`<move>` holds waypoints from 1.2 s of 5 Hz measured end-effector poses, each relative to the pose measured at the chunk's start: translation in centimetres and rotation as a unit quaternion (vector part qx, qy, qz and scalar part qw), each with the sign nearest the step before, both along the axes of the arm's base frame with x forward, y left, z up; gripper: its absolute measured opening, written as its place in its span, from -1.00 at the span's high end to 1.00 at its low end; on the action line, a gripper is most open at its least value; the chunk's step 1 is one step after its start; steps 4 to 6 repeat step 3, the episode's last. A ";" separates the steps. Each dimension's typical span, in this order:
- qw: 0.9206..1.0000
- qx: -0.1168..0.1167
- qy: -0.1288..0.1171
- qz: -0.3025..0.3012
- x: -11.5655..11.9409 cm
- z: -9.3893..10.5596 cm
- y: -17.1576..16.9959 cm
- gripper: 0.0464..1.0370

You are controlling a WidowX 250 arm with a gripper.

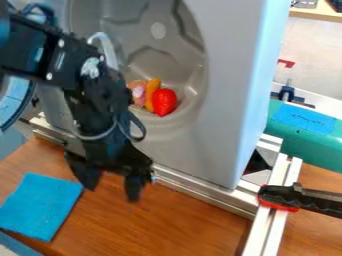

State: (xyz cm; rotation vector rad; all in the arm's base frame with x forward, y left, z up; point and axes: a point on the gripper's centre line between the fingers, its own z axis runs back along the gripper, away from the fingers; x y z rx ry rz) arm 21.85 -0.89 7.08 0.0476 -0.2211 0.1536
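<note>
Blue cloth [41,206] edge near end effector [109,192]

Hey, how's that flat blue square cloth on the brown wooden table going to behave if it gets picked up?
The blue cloth looks thin, so it will probably droop and feel light. Lying flat on the wooden table, it shouldn't roll or tip, though a sideways push might wrinkle it.

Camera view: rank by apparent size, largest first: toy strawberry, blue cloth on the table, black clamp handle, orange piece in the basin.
1. Blue cloth
2. Clamp handle, visible part; it runs off the edge
3. Strawberry and orange piece: too close to rank; they overlap
</note>
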 end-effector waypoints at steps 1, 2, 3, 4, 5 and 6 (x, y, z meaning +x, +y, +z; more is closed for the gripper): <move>0.996 0.054 0.056 0.052 -0.6 -1.7 4.6 -0.93; 0.990 0.049 0.079 0.103 -0.3 -3.2 8.9 -0.93; 0.991 0.032 0.081 0.099 0.2 -4.6 12.9 -0.93; 0.991 0.032 0.081 0.099 0.2 -4.6 12.9 -0.93; 0.991 0.032 0.081 0.099 0.2 -4.6 12.9 -0.93; 0.991 0.032 0.081 0.099 0.2 -4.6 12.9 -0.93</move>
